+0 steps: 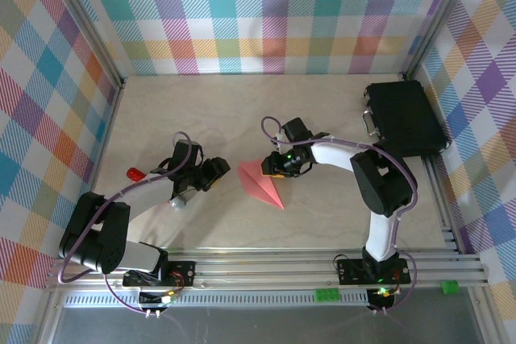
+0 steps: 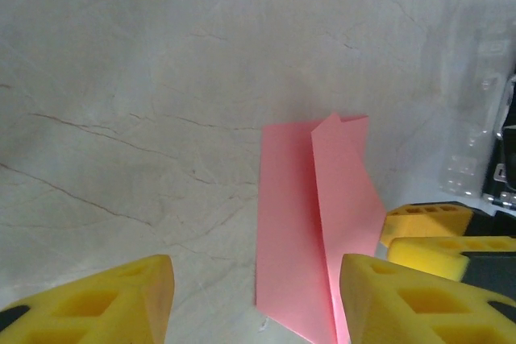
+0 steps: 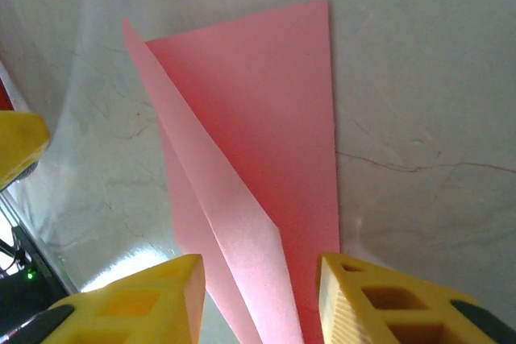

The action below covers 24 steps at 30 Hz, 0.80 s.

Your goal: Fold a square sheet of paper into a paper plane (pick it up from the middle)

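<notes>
Both arm bases are seen at the bottom of the top view, bolted to the near rail. On the pale table (image 1: 322,223), the salmon-pink paper plane (image 1: 262,183) is laid flat as a narrow folded wedge, its point turned toward the near rail. The left gripper (image 1: 211,173) is held just left of the paper plane, and the right gripper (image 1: 274,163) is poised at its far right edge. A small red object (image 1: 135,174) is seen well to the left of the paper plane, and a black case (image 1: 403,118) well to its far right.

From the left wrist, the left gripper (image 2: 256,271) is shown with its yellow fingers (image 2: 121,300) spread apart and nothing clamped. The paper plane (image 2: 294,223) is seen on the table just ahead of them, one flap folded over along a centre crease.

From the right wrist, the right gripper (image 3: 260,267) is likewise shown parted, its fingers (image 3: 379,296) set either side of the paper plane (image 3: 266,118) without being pressed onto it. A raised flap is seen running between them.
</notes>
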{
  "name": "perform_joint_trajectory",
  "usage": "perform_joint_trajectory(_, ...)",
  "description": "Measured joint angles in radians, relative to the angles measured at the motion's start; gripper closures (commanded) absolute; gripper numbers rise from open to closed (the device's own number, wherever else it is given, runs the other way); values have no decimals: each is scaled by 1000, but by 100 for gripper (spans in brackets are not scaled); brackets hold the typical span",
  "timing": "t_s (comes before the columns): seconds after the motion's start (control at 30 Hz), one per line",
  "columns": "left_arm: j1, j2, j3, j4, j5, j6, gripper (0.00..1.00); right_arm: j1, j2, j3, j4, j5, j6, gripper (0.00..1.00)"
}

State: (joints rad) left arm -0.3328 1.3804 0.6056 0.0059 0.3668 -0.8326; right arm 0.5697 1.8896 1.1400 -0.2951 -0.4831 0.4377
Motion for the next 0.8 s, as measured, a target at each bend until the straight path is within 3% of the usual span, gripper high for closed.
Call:
perform_joint_trajectory(0.33,-4,-10,-2,60,47,-16,42,0,0,0,16,-53,-13,94)
perform_joint_trajectory(0.57,-20,-10,-26,154,109,-32,37,-2,-52,-35,63,-71,-5,98)
perform_joint_trajectory(0.8,-60,-20,-69,349,182,-92,23,-35,-222,-98,189,-151,80,98)
